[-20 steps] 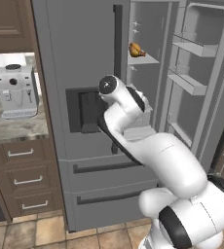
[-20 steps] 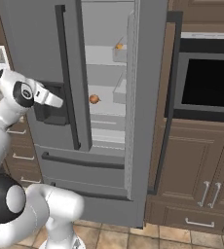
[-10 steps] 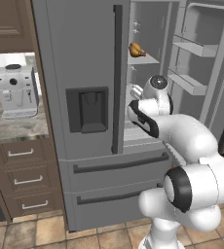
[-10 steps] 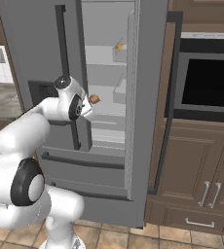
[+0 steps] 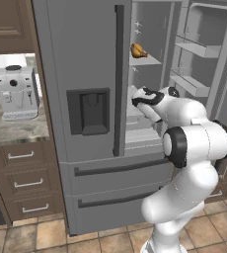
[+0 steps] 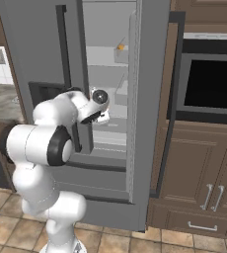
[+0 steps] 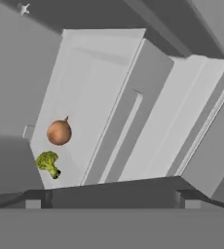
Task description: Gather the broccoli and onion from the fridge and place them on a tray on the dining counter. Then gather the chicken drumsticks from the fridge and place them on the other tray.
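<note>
Fridge (image 5: pixel 86 123): right door swung wide, interior exposed. Arm has swung across from dispenser side into open compartment over last second; wrist now at mid-shelf height. Reach for first pickup under way, nothing gathered yet.

Gripper (image 5: pixel 135 101): jaws have gone from part-closed to spread wide; holds nothing, touches nothing.

Chicken drumstick (image 5: pixel 137 50): on upper shelf, near its back edge.

Onion (image 7: pixel 59 132): in hand view on pale shelf, near its left edge.

Broccoli (image 7: pixel 48 162): just beside onion, closer to shelf's front corner, apart from it.

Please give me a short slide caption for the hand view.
Hand camera looks into the open fridge: onion and broccoli lie close together on a shelf.
</note>
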You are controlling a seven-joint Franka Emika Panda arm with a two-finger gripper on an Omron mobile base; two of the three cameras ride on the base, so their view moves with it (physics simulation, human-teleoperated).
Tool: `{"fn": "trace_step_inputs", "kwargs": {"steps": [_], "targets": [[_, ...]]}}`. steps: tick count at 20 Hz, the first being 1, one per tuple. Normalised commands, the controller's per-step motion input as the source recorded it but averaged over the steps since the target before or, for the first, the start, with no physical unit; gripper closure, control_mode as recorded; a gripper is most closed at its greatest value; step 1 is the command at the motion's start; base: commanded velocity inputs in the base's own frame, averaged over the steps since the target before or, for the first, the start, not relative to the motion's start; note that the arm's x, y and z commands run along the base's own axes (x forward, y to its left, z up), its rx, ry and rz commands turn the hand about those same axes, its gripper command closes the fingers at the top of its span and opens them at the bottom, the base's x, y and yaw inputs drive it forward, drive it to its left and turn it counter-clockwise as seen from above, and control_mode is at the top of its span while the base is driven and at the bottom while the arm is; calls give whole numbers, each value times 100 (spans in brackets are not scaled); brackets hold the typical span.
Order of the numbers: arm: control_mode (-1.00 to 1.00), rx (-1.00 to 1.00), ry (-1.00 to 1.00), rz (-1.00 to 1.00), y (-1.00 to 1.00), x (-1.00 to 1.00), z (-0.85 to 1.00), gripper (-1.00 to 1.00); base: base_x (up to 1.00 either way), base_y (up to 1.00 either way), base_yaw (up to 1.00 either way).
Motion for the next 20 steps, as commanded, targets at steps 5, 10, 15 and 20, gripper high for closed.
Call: {"fn": "trace_step_inputs", "kwargs": {"steps": [5, 10, 15, 20], "targets": [[-100, 7, 6, 0, -1, 34, 0, -100, 0, 0, 0], [-100, 14, -4, 0, 32, 48, 29, -100, 0, 0, 0], [-100, 9, 0, 11, 64, 23, 27, -100, 0, 0, 0], [-100, 10, 8, 28, 77, -2, 19, -100, 0, 0, 0]]}}
